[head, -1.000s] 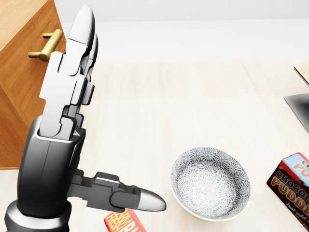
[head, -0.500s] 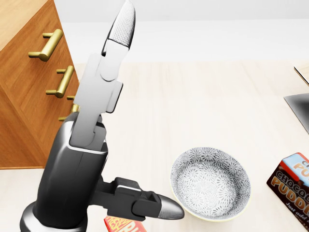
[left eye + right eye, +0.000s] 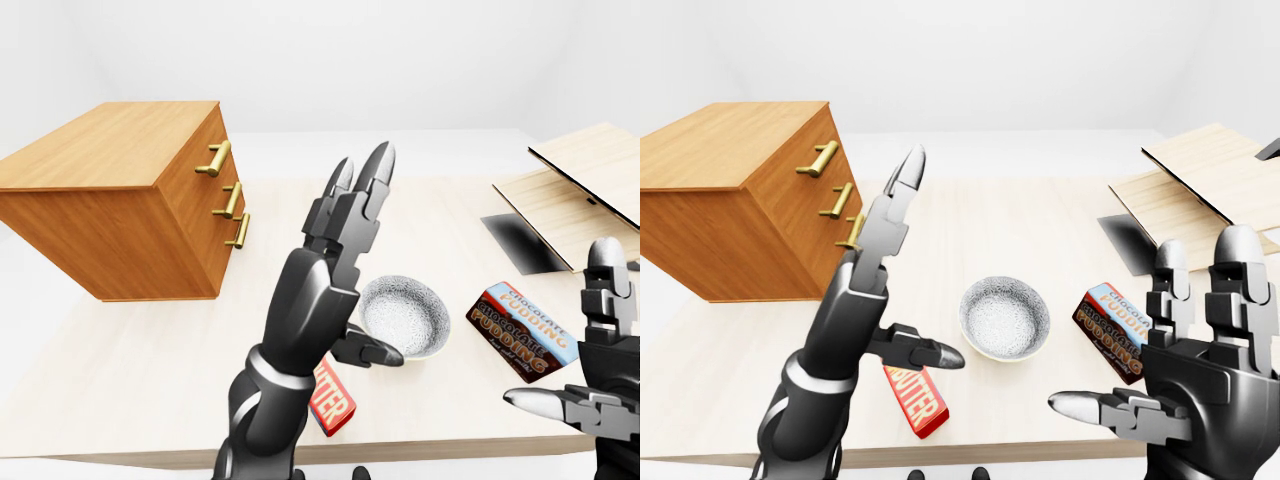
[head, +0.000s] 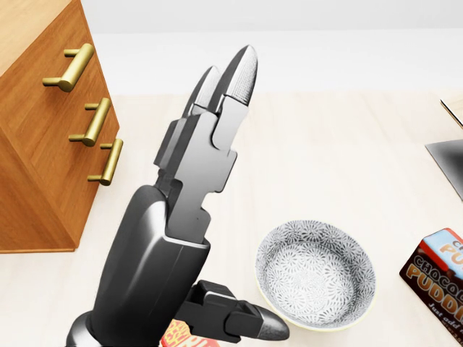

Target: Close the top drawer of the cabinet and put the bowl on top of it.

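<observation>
The left hand (image 4: pixel 184 217), fingers spread and empty, swings from the cabinet (image 4: pixel 29 29) at upper left toward frame centre (its top drawer (image 4: pixel 51 83) looks flush, closing seemingly done); the bowl (image 4: pixel 316 275) waits on the table (image 4: pixel 325 144), lower right.

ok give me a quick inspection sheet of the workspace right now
surface: pale wooden table
job's things: cabinet, all three drawer fronts look flush; patterned bowl upright on the table, right of the cabinet, not yet on it
clutter: chocolate pudding box right of the bowl; red packet near the table's bottom edge
grippers: left hand raised, open, holding nothing; right hand open, holding nothing, lower right
cables: nothing seen
surroundings: pale wooden panels at right; white backdrop
</observation>
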`<state>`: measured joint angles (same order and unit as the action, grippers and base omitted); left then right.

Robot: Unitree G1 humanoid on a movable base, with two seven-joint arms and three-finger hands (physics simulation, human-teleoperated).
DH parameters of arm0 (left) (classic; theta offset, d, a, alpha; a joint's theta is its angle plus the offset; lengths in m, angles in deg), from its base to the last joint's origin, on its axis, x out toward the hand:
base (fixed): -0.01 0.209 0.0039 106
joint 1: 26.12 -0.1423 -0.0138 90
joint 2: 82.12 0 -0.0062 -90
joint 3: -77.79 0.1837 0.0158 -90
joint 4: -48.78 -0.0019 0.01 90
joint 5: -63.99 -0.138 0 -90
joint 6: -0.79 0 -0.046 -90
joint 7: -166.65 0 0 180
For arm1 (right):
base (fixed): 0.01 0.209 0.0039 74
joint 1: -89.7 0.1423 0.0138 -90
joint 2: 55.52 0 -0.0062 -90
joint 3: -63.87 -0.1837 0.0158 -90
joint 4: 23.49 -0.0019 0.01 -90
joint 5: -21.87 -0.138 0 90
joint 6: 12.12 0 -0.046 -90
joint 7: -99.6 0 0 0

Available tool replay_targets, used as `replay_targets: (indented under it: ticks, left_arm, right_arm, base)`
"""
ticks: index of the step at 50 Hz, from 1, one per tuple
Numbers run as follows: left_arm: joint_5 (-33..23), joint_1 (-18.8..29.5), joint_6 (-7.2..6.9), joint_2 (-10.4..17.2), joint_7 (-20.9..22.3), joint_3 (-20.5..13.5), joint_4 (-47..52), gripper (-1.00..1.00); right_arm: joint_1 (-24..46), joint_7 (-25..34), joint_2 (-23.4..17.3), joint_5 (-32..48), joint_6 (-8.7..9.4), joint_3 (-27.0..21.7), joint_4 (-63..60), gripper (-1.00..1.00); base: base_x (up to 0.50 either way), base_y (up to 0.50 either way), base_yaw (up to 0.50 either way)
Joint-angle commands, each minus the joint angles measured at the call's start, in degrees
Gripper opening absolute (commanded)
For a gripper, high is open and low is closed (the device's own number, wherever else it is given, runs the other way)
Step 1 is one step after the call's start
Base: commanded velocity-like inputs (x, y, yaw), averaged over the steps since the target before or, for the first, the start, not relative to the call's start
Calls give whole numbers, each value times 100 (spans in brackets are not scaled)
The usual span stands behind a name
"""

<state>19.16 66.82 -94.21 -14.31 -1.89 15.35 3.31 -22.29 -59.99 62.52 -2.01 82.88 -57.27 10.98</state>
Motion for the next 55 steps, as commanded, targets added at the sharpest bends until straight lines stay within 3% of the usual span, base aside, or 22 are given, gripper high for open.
replay_targets:
  ticks: [1,10,24,29,48,55]
  left_arm:
    - [-438,-167,0,-22,20,244,-121,100]
    - [-1027,-304,0,-45,0,527,-261,100]
    - [-1624,-406,0,-125,-66,631,-569,100]
    - [-1920,-518,0,-99,-86,827,-703,100]
    - [-2094,-639,0,-79,-152,1150,-1203,100]
    - [-2133,-631,0,-88,-179,1120,-1447,100]
  right_arm:
    - [-5,-6,-11,-33,0,-18,15,100]
    - [44,74,-47,4,0,1,322,100]
    - [12,-29,-34,-85,0,-57,-49,100]
    - [22,-73,-36,-147,0,-116,-204,100]
    - [87,-101,-57,-269,0,-256,-290,100]
    - [115,-112,-63,-224,0,-231,-250,100]
  base:
    - [0,0,0]
    - [0,0,0]
    - [0,0,0]
    - [0,0,0]
    - [0,0,0]
    - [0,0,0]
